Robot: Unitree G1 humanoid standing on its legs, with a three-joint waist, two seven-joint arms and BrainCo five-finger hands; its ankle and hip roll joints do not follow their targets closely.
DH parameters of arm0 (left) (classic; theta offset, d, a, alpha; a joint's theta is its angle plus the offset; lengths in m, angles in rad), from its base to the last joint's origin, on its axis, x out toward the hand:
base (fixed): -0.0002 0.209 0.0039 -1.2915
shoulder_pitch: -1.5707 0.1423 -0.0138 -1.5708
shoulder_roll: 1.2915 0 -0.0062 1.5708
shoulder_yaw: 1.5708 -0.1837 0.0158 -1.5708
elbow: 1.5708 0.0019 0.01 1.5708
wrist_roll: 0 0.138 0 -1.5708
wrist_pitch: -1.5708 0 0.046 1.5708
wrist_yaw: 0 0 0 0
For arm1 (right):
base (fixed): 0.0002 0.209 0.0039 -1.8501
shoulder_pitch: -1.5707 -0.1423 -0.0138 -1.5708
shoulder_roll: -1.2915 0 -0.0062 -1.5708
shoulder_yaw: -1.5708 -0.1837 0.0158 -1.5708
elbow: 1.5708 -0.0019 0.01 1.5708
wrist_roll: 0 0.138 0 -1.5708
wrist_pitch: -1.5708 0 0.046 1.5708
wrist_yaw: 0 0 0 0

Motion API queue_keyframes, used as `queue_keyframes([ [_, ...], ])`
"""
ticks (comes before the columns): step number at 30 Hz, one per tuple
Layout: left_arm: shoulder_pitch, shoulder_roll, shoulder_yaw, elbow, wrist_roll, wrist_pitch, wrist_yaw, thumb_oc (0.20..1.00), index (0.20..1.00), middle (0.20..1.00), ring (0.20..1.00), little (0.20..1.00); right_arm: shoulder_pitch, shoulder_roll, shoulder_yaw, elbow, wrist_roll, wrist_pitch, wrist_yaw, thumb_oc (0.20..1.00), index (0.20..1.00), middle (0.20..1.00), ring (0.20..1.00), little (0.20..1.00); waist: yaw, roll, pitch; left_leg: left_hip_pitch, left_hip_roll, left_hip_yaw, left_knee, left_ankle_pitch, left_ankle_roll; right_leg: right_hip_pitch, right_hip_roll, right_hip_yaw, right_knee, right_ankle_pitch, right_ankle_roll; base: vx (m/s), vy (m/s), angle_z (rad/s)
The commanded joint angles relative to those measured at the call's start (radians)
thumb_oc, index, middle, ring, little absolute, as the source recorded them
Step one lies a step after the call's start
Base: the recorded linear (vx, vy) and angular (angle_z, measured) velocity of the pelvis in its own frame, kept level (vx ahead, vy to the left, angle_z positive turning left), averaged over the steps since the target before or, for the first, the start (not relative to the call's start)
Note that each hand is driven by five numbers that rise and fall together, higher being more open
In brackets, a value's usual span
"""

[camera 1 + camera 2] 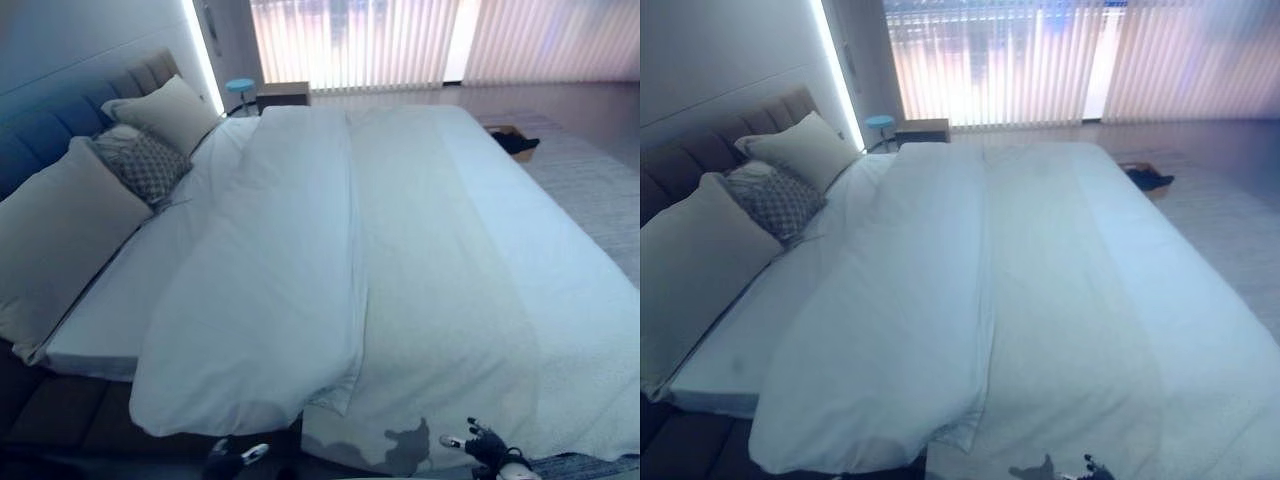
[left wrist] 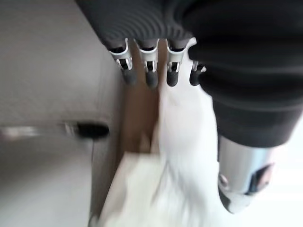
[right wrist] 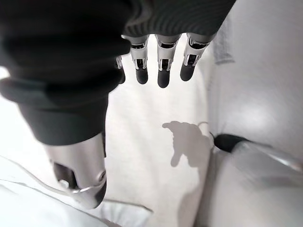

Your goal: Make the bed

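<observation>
We stand at the side of the bed (image 1: 560, 330), both robot hands free: the left robot hand (image 2: 151, 71) and the right robot hand (image 3: 156, 66) hang with fingers straight, holding nothing. The duvet (image 1: 260, 280) lies folded toward the pillows (image 1: 60, 230). Next we must take its lower corner and spread it across. We see an open box on the floor beyond the bed.

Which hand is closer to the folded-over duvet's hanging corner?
Left. The left hand is just below the duvet corner at the bed's edge; the right hand is farther along, over the flat sheet.
</observation>
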Motion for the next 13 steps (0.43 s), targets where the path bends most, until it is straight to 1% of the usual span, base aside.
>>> queue_keyframes([
  [1, -0.054, 0.004, 0.012, 0.049, 0.073, -0.003, -0.013, 1.0, 1.0, 1.0, 1.0, 1.0, -0.057, 0.012, 0.047, 0.036, -0.052, -0.016, -0.006, 1.0, 1.0, 1.0, 1.0, 1.0, -0.006, -0.067, 0.017, 0.054, -0.103, 0.013, 0.01, -0.043, 0.063, 0.137, 0.013, 0.011, -0.213, 0.093, 0.064, 0.05, 0.007, -0.13],
  [2, -0.054, 0.004, 0.012, 0.049, 0.073, -0.003, -0.013, 1.0, 1.0, 1.0, 1.0, 1.0, -0.056, 0.012, 0.047, 0.036, -0.052, -0.016, -0.006, 1.0, 1.0, 1.0, 1.0, 1.0, -0.006, -0.067, 0.017, 0.055, -0.103, 0.013, 0.01, -0.043, 0.063, 0.137, 0.013, 0.012, -0.213, 0.093, 0.064, 0.05, 0.013, -0.21],
  [3, -0.059, -0.007, -0.039, 0.068, 0.131, 0.006, -0.042, 1.0, 1.0, 1.0, 1.0, 1.0, -0.044, 0.02, 0.073, 0.042, -0.086, -0.009, 0.007, 1.0, 1.0, 1.0, 1.0, 1.0, -0.013, -0.069, 0.001, 0.074, -0.105, 0.024, -0.013, -0.043, 0.065, 0.146, 0.016, 0.015, -0.21, 0.092, 0.066, 0.03, 0.006, -0.25],
  [4, -0.059, -0.007, -0.039, 0.068, 0.131, 0.006, -0.042, 1.0, 1.0, 1.0, 1.0, 1.0, -0.044, 0.02, 0.073, 0.042, -0.086, -0.009, 0.007, 1.0, 1.0, 1.0, 1.0, 1.0, -0.012, -0.069, 0.001, 0.075, -0.105, 0.024, -0.013, -0.042, 0.065, 0.147, 0.016, 0.015, -0.21, 0.092, 0.066, 0.06, 0.006, -0.25],
  [5, -0.058, -0.005, -0.075, 0.06, 0.175, 0.002, -0.046, 1.0, 1.0, 1.0, 1.0, 1.0, -0.027, 0.026, 0.09, 0.038, -0.106, -0.009, 0.02, 1.0, 1.0, 1.0, 1.0, 1.0, -0.02, -0.071, -0.008, 0.09, -0.105, 0.026, -0.031, -0.041, 0.066, 0.157, 0.017, 0.013, -0.21, 0.088, 0.066, 0.03, 0.005, -0.08],
  [8, -0.06, 0.002, -0.099, 0.05, 0.196, -0.002, -0.068, 1.0, 1.0, 1.0, 1.0, 1.0, -0.011, 0.032, 0.103, 0.029, -0.12, -0.01, 0.03, 1.0, 1.0, 1.0, 1.0, 1.0, -0.032, -0.072, -0.018, 0.102, -0.107, 0.027, -0.046, -0.039, 0.065, 0.166, 0.015, 0.008, -0.207, 0.083, 0.066, 0.0, 0.004, 0.01],
  [13, -0.063, 0.015, -0.073, 0.074, 0.193, 0.005, -0.068, 1.0, 1.0, 1.0, 1.0, 1.0, -0.009, 0.042, 0.11, 0.048, -0.128, -0.003, 0.038, 1.0, 1.0, 1.0, 1.0, 1.0, -0.039, -0.074, -0.028, 0.11, -0.115, 0.021, -0.036, -0.053, 0.072, 0.172, 0.011, 0.013, -0.192, 0.078, 0.065, 0.01, 0.011, 0.04],
])
